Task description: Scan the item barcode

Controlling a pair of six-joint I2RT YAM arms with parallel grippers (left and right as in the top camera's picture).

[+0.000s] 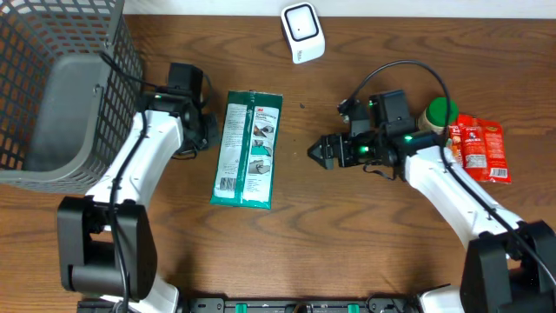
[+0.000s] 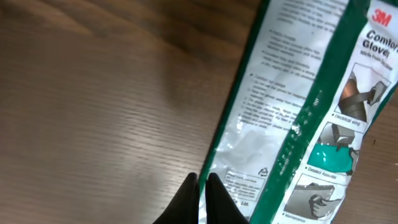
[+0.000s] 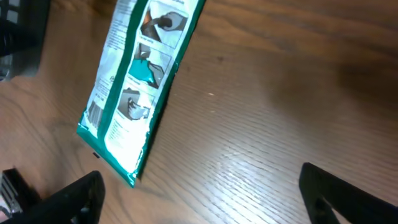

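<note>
The item is a flat green and silver 3M glove packet (image 1: 248,149) lying lengthwise on the wooden table. My left gripper (image 1: 211,132) is at its left edge. In the left wrist view the black fingertips (image 2: 214,193) are shut in the air beside the thin green edge of the packet (image 2: 311,106). My right gripper (image 1: 314,154) hovers open just right of the packet, with nothing between its fingers. The right wrist view shows the packet (image 3: 140,81) ahead to the left of the right gripper (image 3: 202,193), with a barcode patch (image 3: 93,115) near its lower end. A white scanner (image 1: 301,32) stands at the back.
A grey wire basket (image 1: 61,96) fills the back left corner. A red snack packet (image 1: 480,148) and a green-lidded container (image 1: 440,113) lie behind my right arm at the right.
</note>
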